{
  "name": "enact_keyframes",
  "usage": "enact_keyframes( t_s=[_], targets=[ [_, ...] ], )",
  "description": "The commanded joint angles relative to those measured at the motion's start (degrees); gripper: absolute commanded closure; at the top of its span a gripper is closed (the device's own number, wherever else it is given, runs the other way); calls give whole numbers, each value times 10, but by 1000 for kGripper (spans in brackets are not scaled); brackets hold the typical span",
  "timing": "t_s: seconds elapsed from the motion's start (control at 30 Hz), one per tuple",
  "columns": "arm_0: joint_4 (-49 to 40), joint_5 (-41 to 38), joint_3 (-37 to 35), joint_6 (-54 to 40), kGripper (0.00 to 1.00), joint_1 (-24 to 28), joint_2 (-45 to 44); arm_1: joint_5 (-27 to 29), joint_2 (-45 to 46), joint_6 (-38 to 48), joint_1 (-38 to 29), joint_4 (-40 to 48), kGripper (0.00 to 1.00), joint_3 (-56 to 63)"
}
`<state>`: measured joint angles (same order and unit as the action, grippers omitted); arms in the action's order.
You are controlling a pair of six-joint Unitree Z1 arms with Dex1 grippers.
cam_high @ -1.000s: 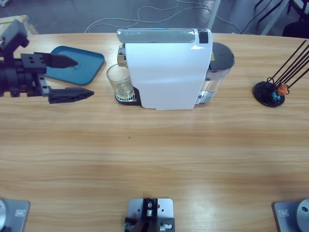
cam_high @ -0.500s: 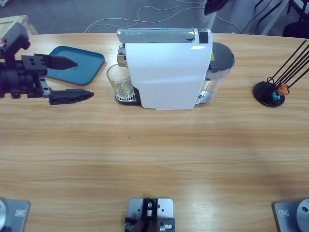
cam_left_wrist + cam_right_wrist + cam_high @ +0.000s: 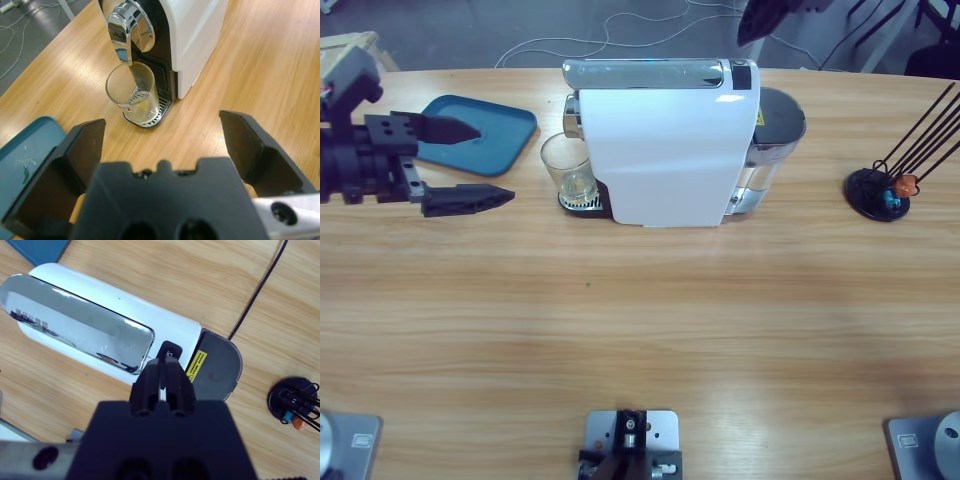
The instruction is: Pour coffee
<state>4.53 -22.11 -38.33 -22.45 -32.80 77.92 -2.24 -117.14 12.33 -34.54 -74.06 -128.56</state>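
A clear glass tumbler (image 3: 568, 170) (image 3: 133, 95) stands on the drip grate under the chrome spout (image 3: 122, 31) of the white coffee machine (image 3: 665, 145). No coffee is in view; the glass looks clear to its bottom. My left gripper (image 3: 495, 161) (image 3: 162, 122) is open, level with the table and apart from the glass, which lies straight ahead between its jaws. My right gripper (image 3: 163, 367) is shut and hovers above the machine's chrome lid (image 3: 80, 322), near the black button (image 3: 170, 350). In the high view the right gripper (image 3: 765, 18) shows only as a dark tip at the top edge.
A blue tray (image 3: 490, 128) (image 3: 22, 160) lies beside the left gripper's far jaw. A black capsule stand (image 3: 878, 192) (image 3: 295, 402) with thin rods and small capsules sits at the table's right end. The machine's water tank (image 3: 775, 130) is at its right end. Bare wood fills the front.
The right gripper's dark tip has come into the high view at the top edge and moved further in. The left gripper and the glass have stayed still.
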Motion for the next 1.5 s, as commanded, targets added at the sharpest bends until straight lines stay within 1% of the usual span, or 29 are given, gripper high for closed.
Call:
enact_keyframes(
  t_s=[0.03, 0.3, 0.53, 0.7, 0.8, 0.83, 0.87, 0.9, 0.93, 1.43, 1.47, 1.5],
  targets=[
    [0, 6, 20, 8, 18, -9, 14, -11, -48, -9, -2, -3, 1000, 21],
    [1, 6, 20, 8, 18, -9, 21, -12, -54, -9, -2, -2, 1000, 25],
    [5, 3, 19, 8, 18, -9, 22, -10, -28, -10, 0, -2, 1000, 26],
    [4, 5, 19, 8, 18, -9, 10, 1, 57, -9, 0, -4, 1000, -6],
    [4, 3, 20, 8, 18, -9, 10, 5, 91, -10, 0, -6, 1000, 8],
    [4, 3, 20, 8, 18, -9, 11, 6, 96, -10, 0, -7, 966, 25],
    [4, 3, 20, 7, 18, -9, 12, 9, 98, -9, -2, -7, 436, 39],
    [4, 4, 19, 8, 18, -9, 13, 9, 98, -9, -4, -7, 48, 48],
    [5, 4, 19, 8, 18, -9, 13, 11, 97, -9, -6, -7, 1, 52],
    [5, 4, 20, 8, 18, -9, 18, 7, 59, -7, -7, 2, 0, 42],
    [5, 4, 20, 8, 18, -9, 18, 4, 49, -6, -7, 2, 85, 35],
    [5, 4, 20, 8, 18, -9, 18, -2, 34, -1, -6, -3, 441, 28]
  ],
)
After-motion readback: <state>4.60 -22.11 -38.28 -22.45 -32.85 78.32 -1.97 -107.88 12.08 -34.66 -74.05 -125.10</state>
